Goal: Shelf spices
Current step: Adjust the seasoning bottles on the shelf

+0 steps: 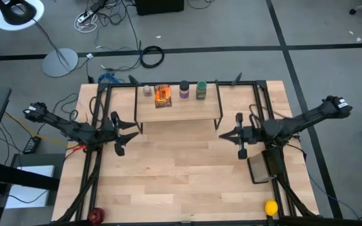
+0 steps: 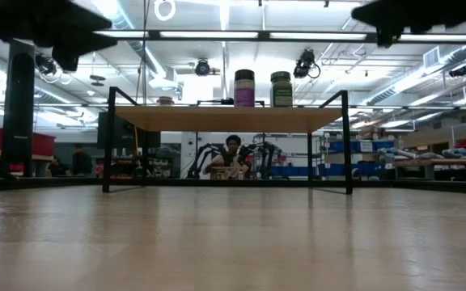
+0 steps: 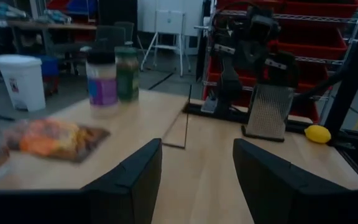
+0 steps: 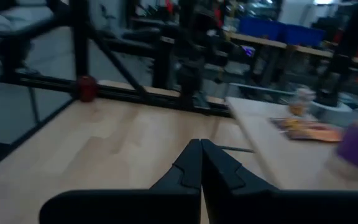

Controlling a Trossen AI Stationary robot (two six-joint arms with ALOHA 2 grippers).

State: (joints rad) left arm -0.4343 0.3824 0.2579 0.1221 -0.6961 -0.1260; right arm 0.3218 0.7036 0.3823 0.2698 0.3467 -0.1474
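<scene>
The shelf (image 1: pixel 178 108) stands at the table's far middle on thin black legs. On its top board stand the spices in a row: a tiny pale-capped jar (image 1: pixel 147 91), an orange-brown packet (image 1: pixel 163 95) lying flat, a purple-labelled jar (image 1: pixel 184 90) and a green-lidded jar (image 1: pixel 201 90). The two tall jars (image 2: pixel 244 87) (image 2: pixel 281 88) also show in the low view. My left gripper (image 1: pixel 135 130) is open, level, just left of the shelf's near left corner, its fingers (image 3: pixel 132 180) empty. My right gripper (image 1: pixel 222 134) is shut and empty, just right of the shelf's near right corner.
A yellow lemon (image 1: pixel 271 208) lies at the table's near right corner and a red object (image 1: pixel 97 216) at the near left. A dark metal grater (image 3: pixel 267 112) stands by the right arm's base. Black frame rails run along both table sides. Bare tabletop (image 1: pixel 181 176) lies between the arms.
</scene>
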